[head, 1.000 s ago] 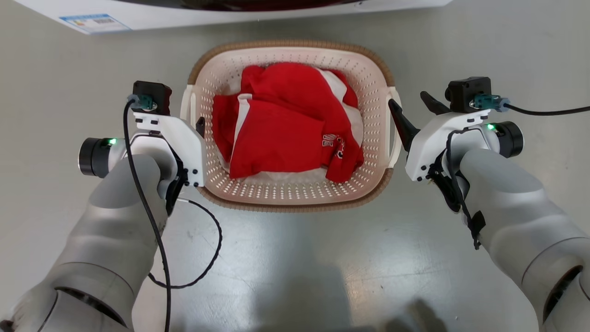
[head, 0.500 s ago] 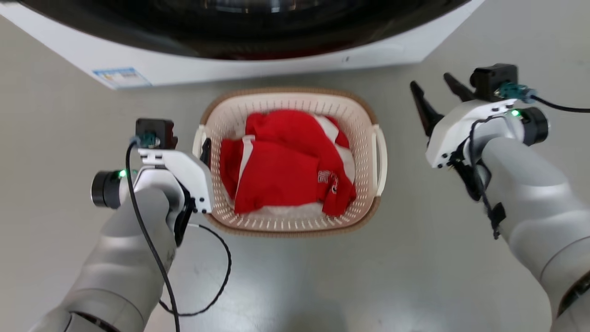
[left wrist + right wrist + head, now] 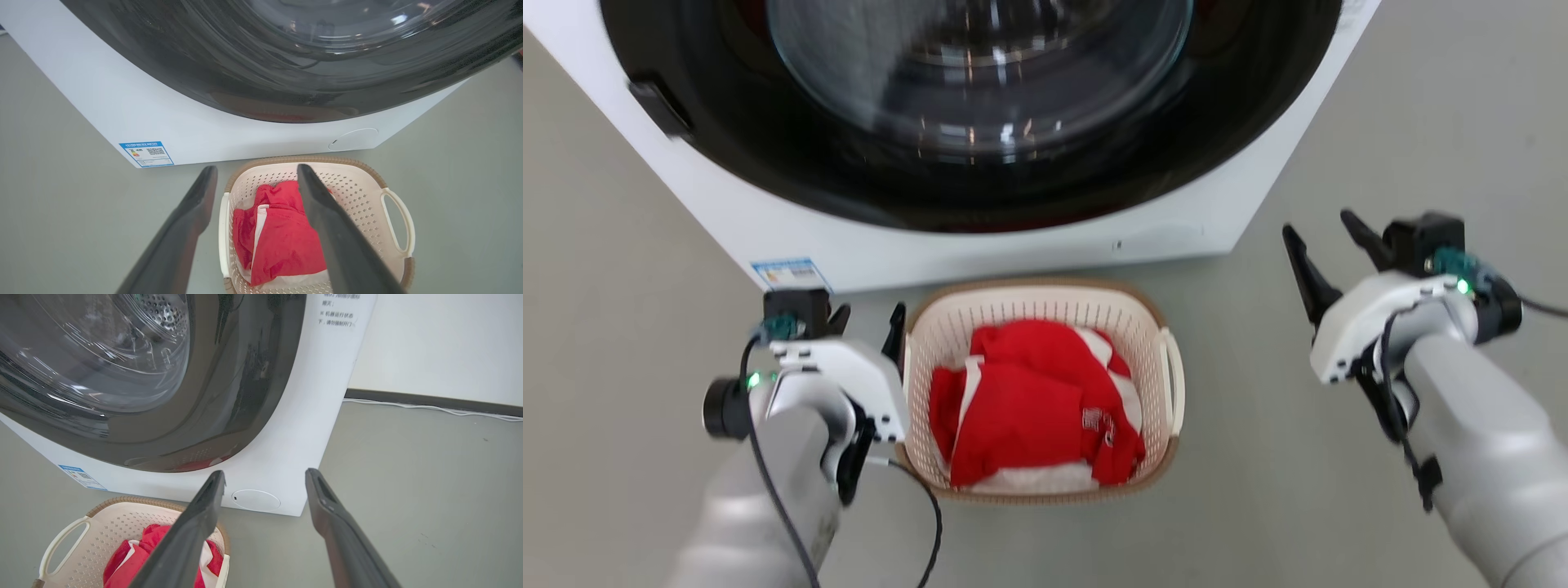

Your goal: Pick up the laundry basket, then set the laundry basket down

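The laundry basket (image 3: 1023, 287), cream with perforated walls and a brown rim, stands on the grey floor just before the washing machine, holding red and white clothes (image 3: 1029, 400). My left gripper (image 3: 867, 314) is open beside the basket's far left corner. In the left wrist view the left gripper (image 3: 257, 168) has the basket's (image 3: 351, 188) left white handle (image 3: 222, 232) showing in the gap between its fingers, and holds nothing. My right gripper (image 3: 1319, 224) is open and empty, well off to the right of the basket. In the right wrist view the right gripper (image 3: 265, 473) points at the machine's base, with the basket (image 3: 122, 526) at lower left.
A white front-loading washing machine (image 3: 980, 237) with a dark glass door (image 3: 980, 65) stands directly behind the basket. A white wall (image 3: 449, 343) with a dark skirting and a white cable (image 3: 429, 408) runs to the machine's right. Grey floor (image 3: 1258, 490) lies around the basket.
The head camera has tilted up, bringing the washing machine into view. My right gripper has drawn away from the basket's right handle to the right. The basket stays on the floor.
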Motion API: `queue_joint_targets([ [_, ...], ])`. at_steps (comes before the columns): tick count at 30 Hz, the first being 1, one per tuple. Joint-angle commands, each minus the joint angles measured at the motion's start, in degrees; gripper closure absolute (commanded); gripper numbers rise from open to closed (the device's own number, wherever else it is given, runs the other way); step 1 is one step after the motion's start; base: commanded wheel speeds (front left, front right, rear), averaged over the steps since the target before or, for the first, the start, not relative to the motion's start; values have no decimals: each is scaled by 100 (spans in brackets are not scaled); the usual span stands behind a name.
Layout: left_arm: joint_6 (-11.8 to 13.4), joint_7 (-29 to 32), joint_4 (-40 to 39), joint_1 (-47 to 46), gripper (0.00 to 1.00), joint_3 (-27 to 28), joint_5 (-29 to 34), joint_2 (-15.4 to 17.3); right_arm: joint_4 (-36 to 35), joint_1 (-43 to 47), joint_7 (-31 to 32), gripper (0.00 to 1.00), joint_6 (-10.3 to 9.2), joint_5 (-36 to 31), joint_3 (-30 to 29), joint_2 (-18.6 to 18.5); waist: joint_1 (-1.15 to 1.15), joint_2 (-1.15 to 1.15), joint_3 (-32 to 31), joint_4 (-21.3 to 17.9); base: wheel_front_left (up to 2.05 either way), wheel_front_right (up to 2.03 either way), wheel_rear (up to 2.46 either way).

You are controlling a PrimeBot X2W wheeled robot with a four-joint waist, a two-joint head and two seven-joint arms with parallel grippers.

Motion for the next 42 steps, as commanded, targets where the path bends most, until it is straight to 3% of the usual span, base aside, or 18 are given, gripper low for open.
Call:
queue_joint_targets([
  [1,76,-59,-184,160,0,209,83,203,-195,282,-78,0,34,-192,-113,23,0,0,-366,-5,0,0,0],
  [16,255,-61,-1450,1402,0,1270,723,453,-1883,1801,-78,0,34,-1798,-1763,194,0,0,-1261,35,0,0,0],
  [29,330,-61,-2537,2564,0,2194,1312,484,-3111,3027,-79,0,34,-2326,-2336,386,0,0,-1716,7,0,0,0],
  [42,360,-61,-3291,3343,0,2995,1717,282,-3601,3601,-79,0,34,-2484,-2627,522,0,0,-1906,76,0,0,0],
])
